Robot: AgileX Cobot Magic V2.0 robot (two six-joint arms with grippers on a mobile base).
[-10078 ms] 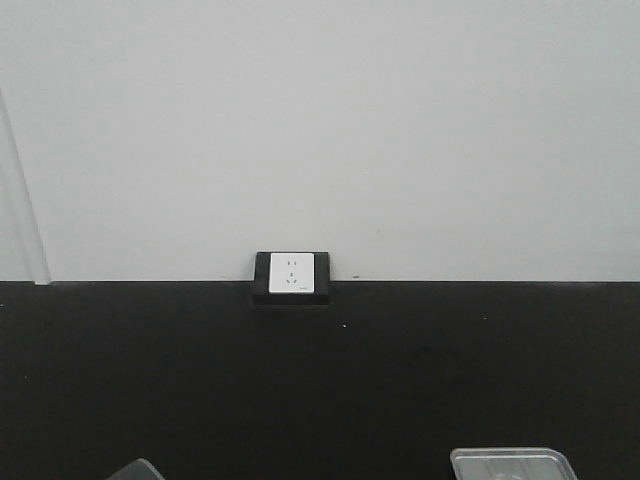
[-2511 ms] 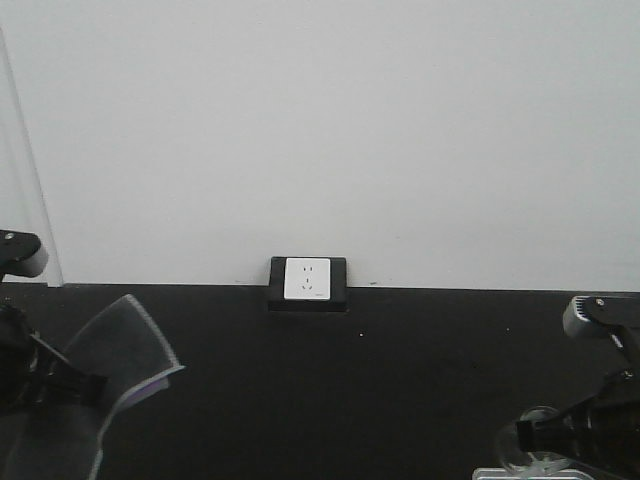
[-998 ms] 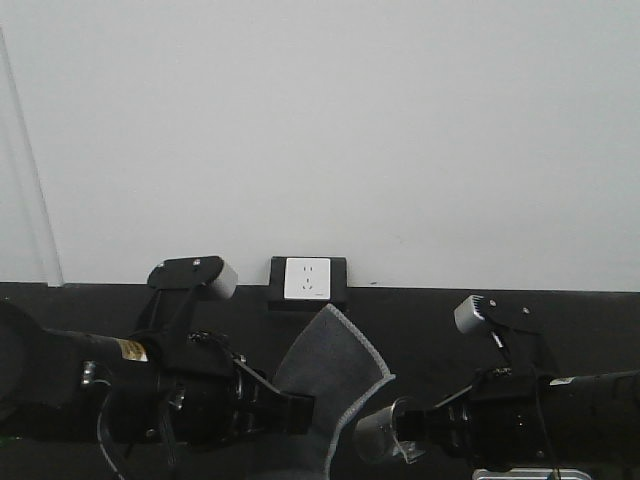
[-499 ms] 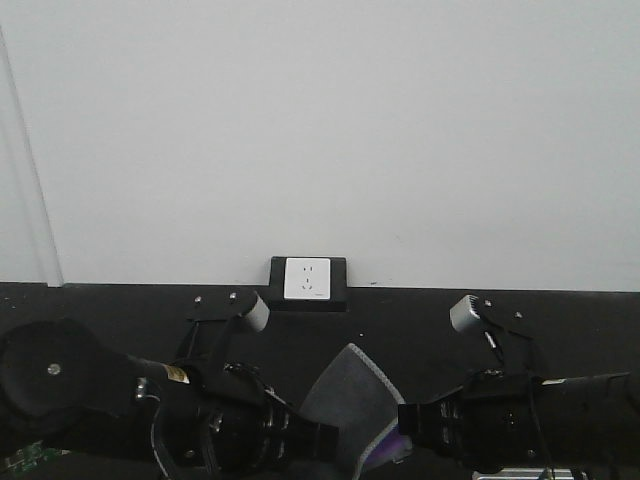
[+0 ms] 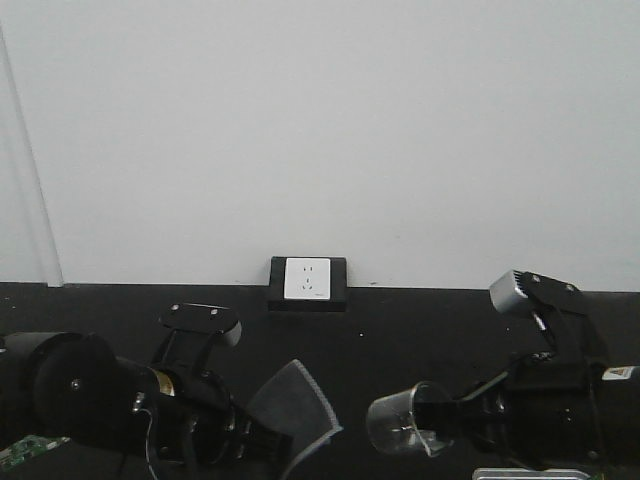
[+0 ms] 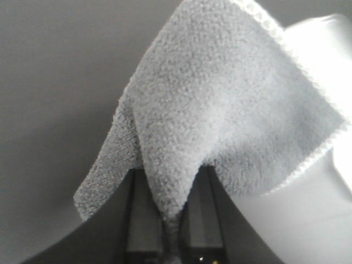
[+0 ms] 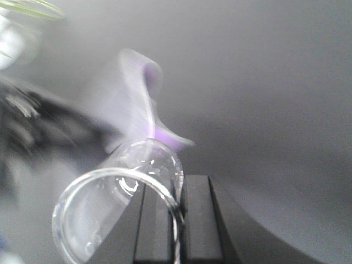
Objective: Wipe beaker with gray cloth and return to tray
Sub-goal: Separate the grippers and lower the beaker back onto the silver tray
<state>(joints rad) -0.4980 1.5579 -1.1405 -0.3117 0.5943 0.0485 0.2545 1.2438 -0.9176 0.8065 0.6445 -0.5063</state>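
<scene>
While tray (image 5: 525, 473) is mostly cut off, L gripper (image 6: 171, 184) pinches gray cloth (image 6: 220, 110), R gripper (image 7: 180, 182) beaker (image 7: 140, 165).

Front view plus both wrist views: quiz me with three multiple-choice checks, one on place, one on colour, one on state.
1. Where is the beaker? A held by the right gripper; B in a sink; C on a shelf.
2. The gray cloth has a stitched edge that is: A red; B lighter than the cloth; C black.
3. The left gripper is: A open, empty; B shut on the beaker; C shut on the gray cloth.
Answers: 1 A, its jaws clamp the glass wall; 2 B, pale stitching rims it; 3 C, its jaws pinch the cloth.
</scene>
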